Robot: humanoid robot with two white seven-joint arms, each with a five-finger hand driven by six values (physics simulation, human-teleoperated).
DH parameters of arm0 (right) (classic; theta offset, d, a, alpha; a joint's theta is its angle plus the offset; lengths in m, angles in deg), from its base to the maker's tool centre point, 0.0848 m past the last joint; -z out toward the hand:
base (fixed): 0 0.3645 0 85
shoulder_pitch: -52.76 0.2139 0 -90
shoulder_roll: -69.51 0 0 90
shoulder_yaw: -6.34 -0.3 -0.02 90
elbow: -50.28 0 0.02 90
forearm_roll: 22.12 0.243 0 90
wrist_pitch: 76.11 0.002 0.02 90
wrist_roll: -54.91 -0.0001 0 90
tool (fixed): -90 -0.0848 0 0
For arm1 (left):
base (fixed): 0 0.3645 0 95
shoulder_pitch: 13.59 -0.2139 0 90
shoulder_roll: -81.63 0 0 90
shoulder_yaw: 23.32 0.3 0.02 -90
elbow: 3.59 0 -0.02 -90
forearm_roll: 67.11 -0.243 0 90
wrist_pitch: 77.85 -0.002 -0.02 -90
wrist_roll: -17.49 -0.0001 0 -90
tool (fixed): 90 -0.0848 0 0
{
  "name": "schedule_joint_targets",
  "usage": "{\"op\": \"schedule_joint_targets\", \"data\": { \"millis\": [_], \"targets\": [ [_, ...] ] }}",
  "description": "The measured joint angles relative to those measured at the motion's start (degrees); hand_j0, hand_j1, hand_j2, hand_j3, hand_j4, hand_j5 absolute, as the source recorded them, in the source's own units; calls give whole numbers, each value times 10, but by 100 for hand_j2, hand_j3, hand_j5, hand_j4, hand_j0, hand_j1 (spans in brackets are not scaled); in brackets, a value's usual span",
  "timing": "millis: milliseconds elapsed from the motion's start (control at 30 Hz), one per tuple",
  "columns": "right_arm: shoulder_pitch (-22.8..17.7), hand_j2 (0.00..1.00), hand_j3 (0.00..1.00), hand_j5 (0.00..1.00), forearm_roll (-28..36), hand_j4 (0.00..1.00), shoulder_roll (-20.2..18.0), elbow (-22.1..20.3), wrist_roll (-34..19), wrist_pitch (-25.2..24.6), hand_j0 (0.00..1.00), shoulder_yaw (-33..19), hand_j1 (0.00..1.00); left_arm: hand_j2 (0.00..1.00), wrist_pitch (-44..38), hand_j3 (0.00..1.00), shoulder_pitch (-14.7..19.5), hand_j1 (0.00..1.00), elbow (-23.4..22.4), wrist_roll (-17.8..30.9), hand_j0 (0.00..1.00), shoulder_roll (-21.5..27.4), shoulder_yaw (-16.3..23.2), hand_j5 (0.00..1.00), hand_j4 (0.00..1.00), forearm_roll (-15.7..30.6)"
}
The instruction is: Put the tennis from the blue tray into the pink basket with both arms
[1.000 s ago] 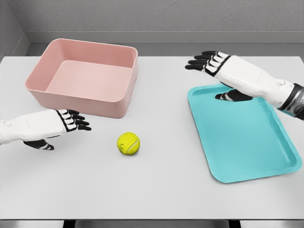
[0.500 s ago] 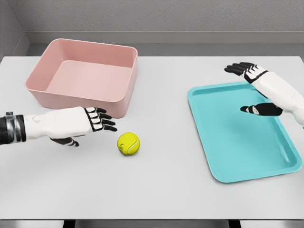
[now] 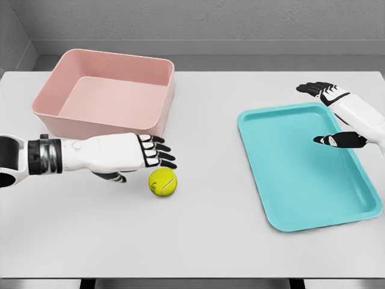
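Note:
The yellow tennis ball (image 3: 162, 182) lies on the white table, between the pink basket (image 3: 108, 96) and the blue tray (image 3: 301, 165). My left hand (image 3: 144, 158) reaches in from the left, fingers spread and open, its fingertips just above the ball. No contact with the ball is visible. Over the tray's far right corner my right hand (image 3: 328, 111) hangs open, holding nothing. The tray and the basket both hold nothing.
The table (image 3: 204, 241) runs to a front edge at the bottom of the view. A grey wall stands behind the basket and tray.
My left arm has pushed rightward across the table until its fingers reach the ball. My right hand has drawn back to the right, off the tray's far edge toward its right corner.

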Motion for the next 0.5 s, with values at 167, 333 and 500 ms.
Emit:
{"op": "schedule_joint_targets", "data": {
  "millis": [167, 333, 500],
  "targets": [
    [0, 100, 100, 100, 0, 100, 1, 0, 0, 0, 100, 0, 100, 100, 0, 100, 29, 100, -7, 1, 100, -16, 37, 100, 100, 1],
    [0, 100, 100, 100, 1, 100, 1, -2, 0, 0, 100, 0, 100, 100, 0, 100, 47, 100, -29, 1, 100, -37, 74, 100, 100, 1],
    [0, 100, 100, 100, 1, 100, 1, -1, 0, 0, 100, 0, 100, 100, 0, 100, 47, 100, -47, 1, 100, -46, 86, 100, 100, 2]
  ]
}}
